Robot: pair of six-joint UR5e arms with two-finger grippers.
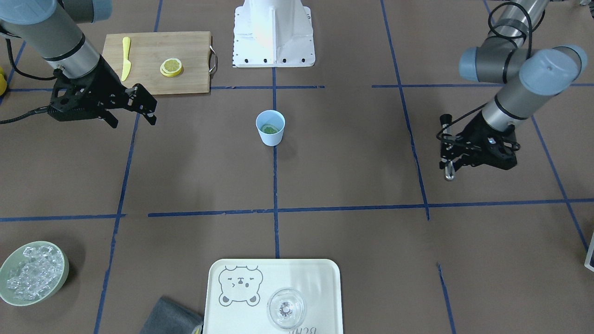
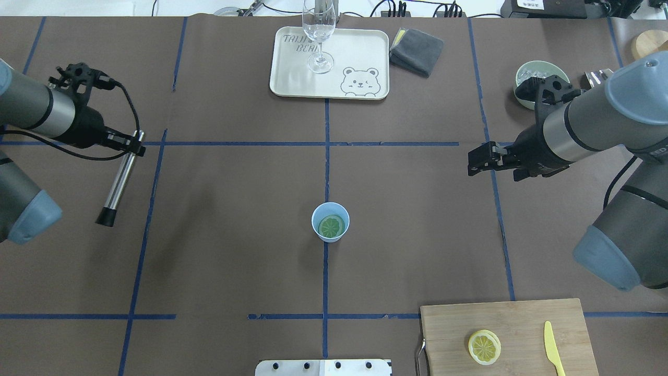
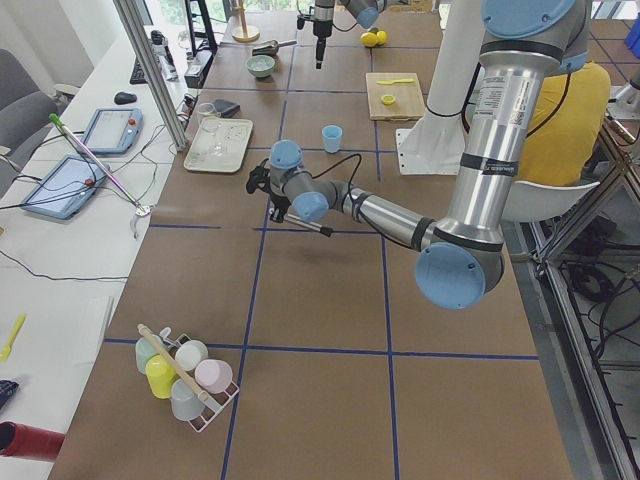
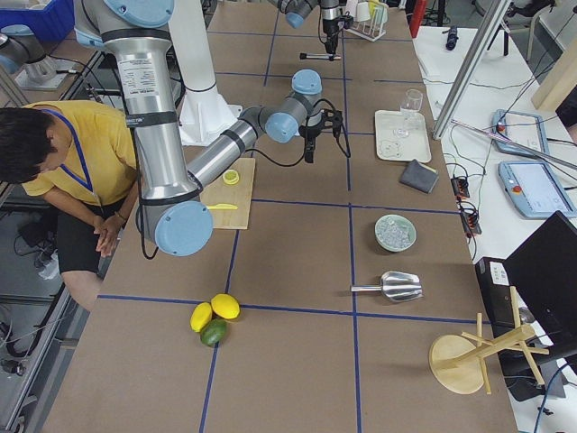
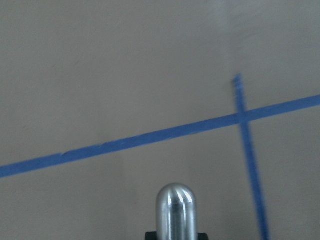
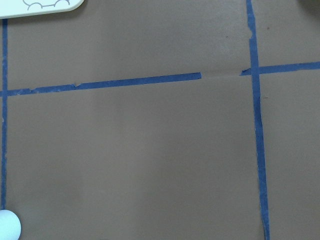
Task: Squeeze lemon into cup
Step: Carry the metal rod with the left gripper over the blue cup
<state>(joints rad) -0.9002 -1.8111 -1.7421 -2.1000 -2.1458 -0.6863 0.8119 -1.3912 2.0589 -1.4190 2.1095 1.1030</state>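
The light-blue cup (image 2: 330, 222) stands upright at the table's middle, also in the front view (image 1: 270, 128). A greenish lemon slice (image 2: 332, 226) lies flat inside it (image 1: 269, 129). A second, yellow lemon slice (image 2: 484, 347) lies on the cutting board (image 1: 171, 67). My right gripper (image 2: 477, 162) is open and empty. It hovers to the right of the cup and well away from it (image 1: 132, 119). My left gripper (image 2: 131, 144) is shut on a steel rod with a black tip (image 2: 117, 183), far left of the cup. The rod's rounded end shows in the left wrist view (image 5: 175, 210).
A wooden cutting board (image 2: 522, 318) with a yellow knife (image 2: 553, 355) lies at the near right. At the far side a white bear tray (image 2: 292, 73) holds a clear stemmed glass (image 2: 319, 31). A grey cloth (image 2: 416, 50) and a pale-green ice bowl (image 2: 528, 73) lie at the far right.
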